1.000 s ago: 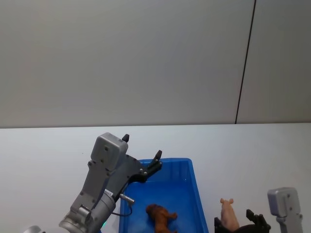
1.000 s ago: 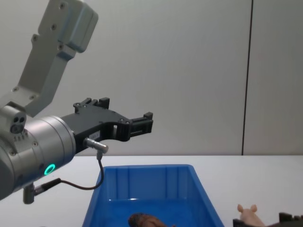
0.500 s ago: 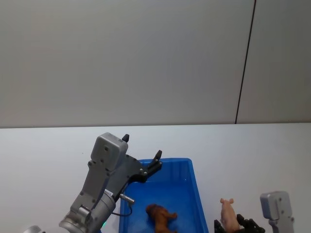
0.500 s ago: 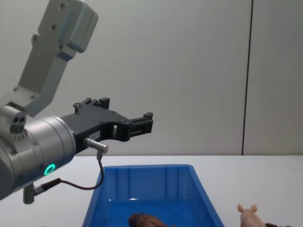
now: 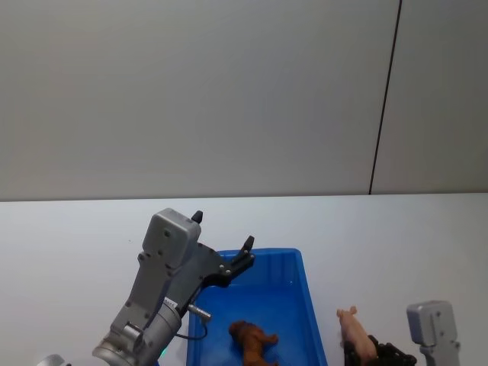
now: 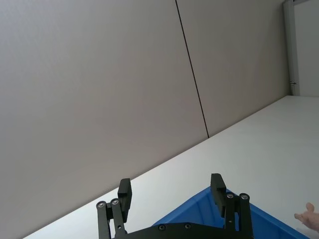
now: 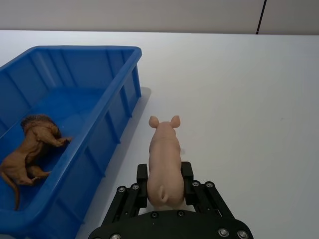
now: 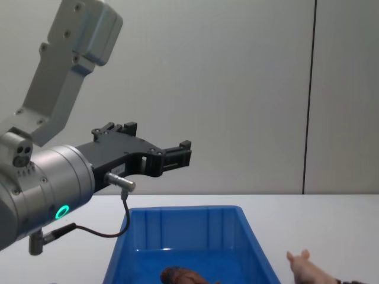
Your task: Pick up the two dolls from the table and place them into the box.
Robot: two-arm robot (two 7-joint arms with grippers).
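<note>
A pale pink pig doll (image 7: pixel 164 158) sits between the fingers of my right gripper (image 7: pixel 164 187), which is shut on its hindquarters. Its snout points away from the wrist, just right of the blue box (image 7: pixel 75 50). The head view shows the pig (image 5: pixel 353 328) tilted toward the box (image 5: pixel 306 291) with the right gripper (image 5: pixel 367 352) at its rear. A brown shaggy lion doll (image 5: pixel 253 339) lies inside the box on its floor. My left gripper (image 5: pixel 223 229) hangs open and empty above the box's far left corner.
The white table (image 5: pixel 76 229) stretches bare to the left, right and behind the box. A plain grey wall with one dark vertical seam (image 5: pixel 385 99) stands behind the table. The left arm's grey housing (image 8: pixel 71 47) looms large at the chest view's left.
The pig has tipped and shifted a little left toward the box, with the right gripper's fingers closed in on it. The left arm and the lion have not moved.
</note>
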